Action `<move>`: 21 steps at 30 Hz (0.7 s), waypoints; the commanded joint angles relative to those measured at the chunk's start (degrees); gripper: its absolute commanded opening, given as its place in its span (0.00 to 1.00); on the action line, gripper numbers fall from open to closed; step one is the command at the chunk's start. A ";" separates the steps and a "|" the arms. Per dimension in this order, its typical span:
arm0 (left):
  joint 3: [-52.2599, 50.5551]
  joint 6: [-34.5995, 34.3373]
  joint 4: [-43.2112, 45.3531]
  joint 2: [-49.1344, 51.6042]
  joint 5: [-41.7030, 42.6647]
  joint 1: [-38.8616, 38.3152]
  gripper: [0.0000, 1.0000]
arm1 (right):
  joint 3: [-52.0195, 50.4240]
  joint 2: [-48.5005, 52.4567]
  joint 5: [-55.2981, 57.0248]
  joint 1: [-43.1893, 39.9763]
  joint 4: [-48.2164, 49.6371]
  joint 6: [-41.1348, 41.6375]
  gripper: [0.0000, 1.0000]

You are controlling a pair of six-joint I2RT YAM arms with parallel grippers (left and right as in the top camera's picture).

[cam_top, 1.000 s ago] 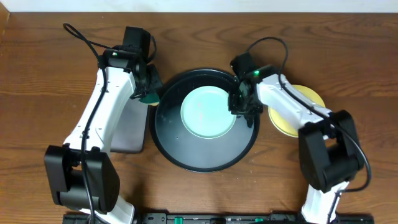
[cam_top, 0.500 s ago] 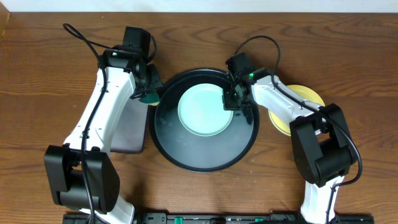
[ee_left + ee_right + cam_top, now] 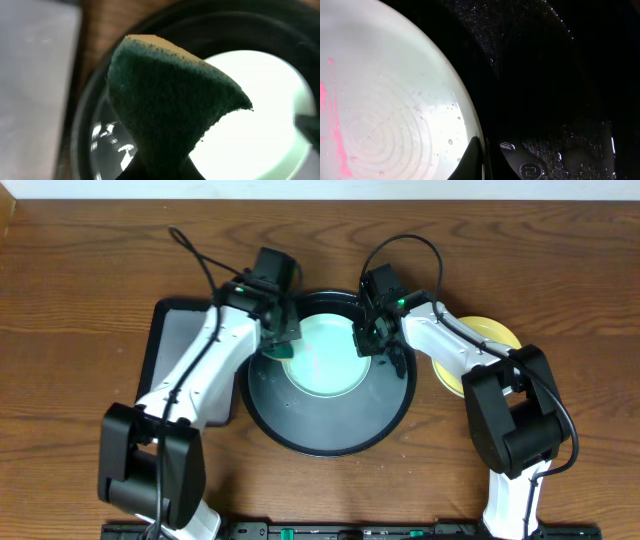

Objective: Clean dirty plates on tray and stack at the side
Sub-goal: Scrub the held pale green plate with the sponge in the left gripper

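A pale mint plate (image 3: 322, 360) lies inside the round black tray (image 3: 330, 442). Pink smears mark the plate (image 3: 390, 100) in the right wrist view. My right gripper (image 3: 366, 340) is shut on its right rim, one fingertip (image 3: 472, 160) lying over the edge. My left gripper (image 3: 283, 346) hangs over the plate's left edge, shut on a green scouring sponge (image 3: 170, 100) with a yellow back. A pale yellow plate (image 3: 492, 336) rests on the table to the right of the tray, partly hidden under my right arm.
A dark grey rectangular tray (image 3: 180, 350) lies left of the round tray, partly beneath my left arm. Water droplets speckle the black tray floor (image 3: 560, 75). Bare wooden table (image 3: 80, 280) surrounds everything.
My left arm has swung right from over the grey tray to the mint plate's left edge, sponge in hand. My right gripper has closed on the plate's rim, and the plate slid slightly left.
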 commanded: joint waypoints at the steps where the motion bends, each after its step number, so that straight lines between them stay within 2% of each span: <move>1: -0.09 -0.98 2.69 4.17 2.71 -1.51 0.07 | -0.11 1.57 -0.87 0.90 -0.07 -1.09 0.01; 7: 2.36 -2.67 6.78 13.70 8.31 -1.92 0.07 | -0.11 1.57 -0.87 0.92 0.07 -1.05 0.01; 11: 2.36 -2.64 6.43 17.35 9.77 -3.48 0.07 | -0.11 1.57 -0.85 0.92 0.04 -1.05 0.01; 17: 2.36 -1.46 6.71 18.05 20.31 -6.36 0.08 | -0.11 1.57 -0.85 0.92 -0.04 -1.07 0.01; 21: 2.36 -0.26 8.74 18.05 18.91 -6.99 0.08 | -0.11 1.57 -0.85 0.92 -0.11 -1.09 0.01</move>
